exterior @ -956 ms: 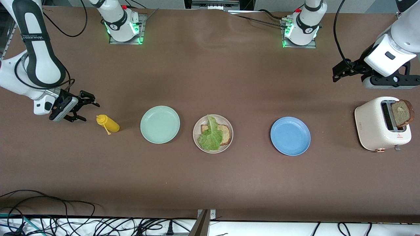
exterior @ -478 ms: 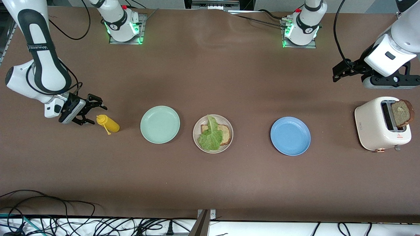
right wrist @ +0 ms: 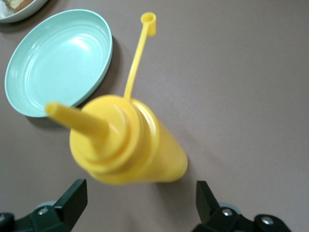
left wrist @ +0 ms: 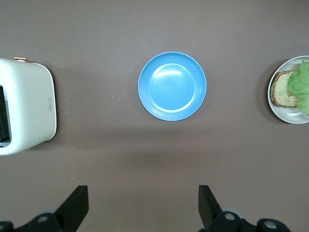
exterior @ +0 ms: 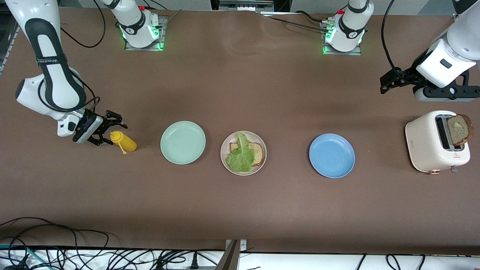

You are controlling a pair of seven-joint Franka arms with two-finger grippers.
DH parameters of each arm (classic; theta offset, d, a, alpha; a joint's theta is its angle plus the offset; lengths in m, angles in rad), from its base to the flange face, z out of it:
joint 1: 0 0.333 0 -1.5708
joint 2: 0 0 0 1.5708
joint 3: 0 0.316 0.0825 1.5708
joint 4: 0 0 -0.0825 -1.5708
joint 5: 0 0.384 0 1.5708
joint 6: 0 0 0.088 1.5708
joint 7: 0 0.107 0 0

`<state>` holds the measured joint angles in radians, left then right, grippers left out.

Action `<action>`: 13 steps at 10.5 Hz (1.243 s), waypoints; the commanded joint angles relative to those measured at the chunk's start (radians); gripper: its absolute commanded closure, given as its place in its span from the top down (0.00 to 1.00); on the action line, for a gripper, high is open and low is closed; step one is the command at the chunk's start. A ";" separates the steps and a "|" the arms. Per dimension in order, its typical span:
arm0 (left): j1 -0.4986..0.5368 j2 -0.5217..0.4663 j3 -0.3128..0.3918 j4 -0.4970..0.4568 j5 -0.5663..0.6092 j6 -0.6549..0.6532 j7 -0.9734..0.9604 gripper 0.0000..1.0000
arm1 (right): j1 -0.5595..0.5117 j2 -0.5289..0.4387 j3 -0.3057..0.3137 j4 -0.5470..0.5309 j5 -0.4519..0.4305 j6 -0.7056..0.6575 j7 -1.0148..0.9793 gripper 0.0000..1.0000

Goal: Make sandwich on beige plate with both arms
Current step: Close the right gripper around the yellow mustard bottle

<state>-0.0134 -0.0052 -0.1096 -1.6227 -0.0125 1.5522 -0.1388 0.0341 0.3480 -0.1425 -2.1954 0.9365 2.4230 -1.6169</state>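
Sandwich: you have it half built, in the middle of the front frame. One bread slice point(exterior: 256, 153) lies on the beige plate point(exterior: 243, 153) with the lettuce leaf point(exterior: 241, 154) draped across it; a corner of bread shows at the leaf's other edge.
Beige plate: it sits on the brown tabletop point(exterior: 240, 210) between the mint-green plate point(exterior: 183, 142) and the blue plate point(exterior: 332, 155), apart from both. In the left wrist view you see it cut off at the right edge of the frame.
Second slice: you will find a brown bread slice in the toaster point(exterior: 460, 129), standing up out of a slot of the cream toaster point(exterior: 427, 144) at the right edge of the front frame.
Right gripper point(exterior: 108, 129): at the left of the front frame, low over the tabletop, its fingers spread wide on either side of the cap end of the yellow squeeze bottle point(exterior: 123, 141). It grips nothing. The bottle lies on its side; in the right wrist view its nozzle points up at you.
Left gripper point(exterior: 386, 80): at the upper right of the front frame, over bare tabletop, waiting. Its fingers stand wide apart and empty.
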 commanded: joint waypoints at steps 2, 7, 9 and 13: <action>0.001 -0.009 -0.002 -0.002 -0.007 -0.009 0.010 1.00 | 0.006 0.043 0.008 0.043 0.034 0.013 -0.024 1.00; 0.000 -0.009 -0.004 -0.002 -0.006 -0.009 0.010 1.00 | 0.013 0.066 0.047 0.049 0.064 0.073 -0.024 1.00; 0.000 -0.009 -0.004 -0.002 -0.006 -0.009 0.010 1.00 | 0.018 0.072 0.051 0.049 0.064 0.087 -0.024 1.00; 0.000 -0.009 -0.004 -0.002 -0.006 -0.009 0.010 1.00 | 0.018 0.075 0.049 0.057 0.061 0.085 -0.067 0.04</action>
<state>-0.0137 -0.0052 -0.1119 -1.6227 -0.0125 1.5522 -0.1388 0.0502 0.4128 -0.0943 -2.1563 0.9708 2.5029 -1.6470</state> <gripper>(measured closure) 0.000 0.251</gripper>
